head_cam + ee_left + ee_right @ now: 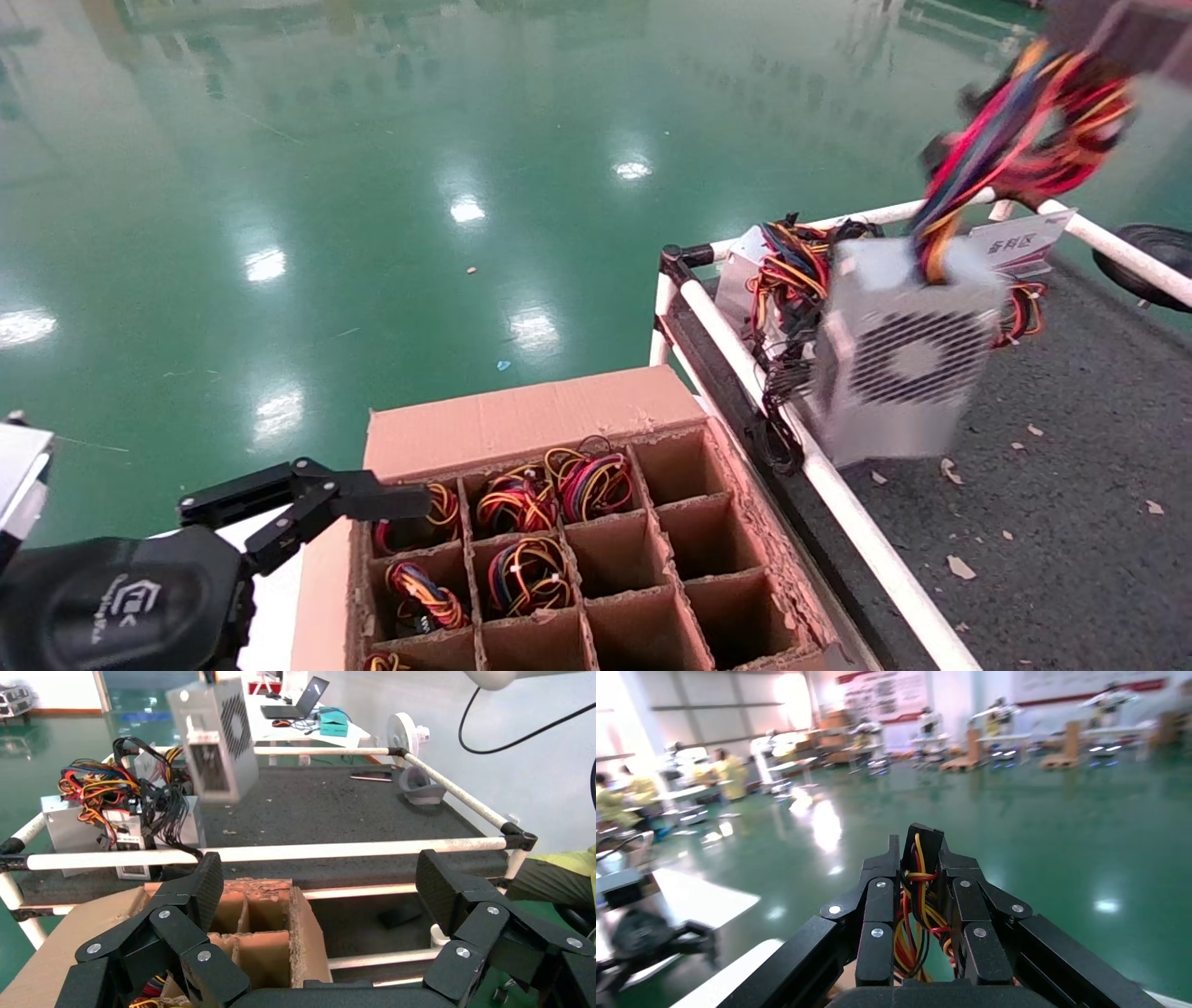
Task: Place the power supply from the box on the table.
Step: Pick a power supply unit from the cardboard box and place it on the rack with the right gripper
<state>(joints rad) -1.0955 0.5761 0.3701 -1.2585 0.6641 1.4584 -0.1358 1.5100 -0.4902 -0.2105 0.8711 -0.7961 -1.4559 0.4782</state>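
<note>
The power supply [899,363] [214,738], a grey metal box with a round vent grille, hangs tilted in the air above the far-left part of the table [1071,485] [316,811]. Its red, blue and yellow wire bundle [1015,130] runs up to my right gripper [1071,56] [916,853], which is shut on those wires. The box [531,419] [270,917], a brown carton with divider cells, stands left of the table. My left gripper [303,499] [320,881] is open and holds nothing, by the box's far-left corner.
Other grey units with tangled black and orange wires [792,280] [105,818] lie at the table's far-left corner. White pipe rails [838,485] edge the table. Several box cells hold coiled wires [521,503]. A grey object [422,787] lies on the table.
</note>
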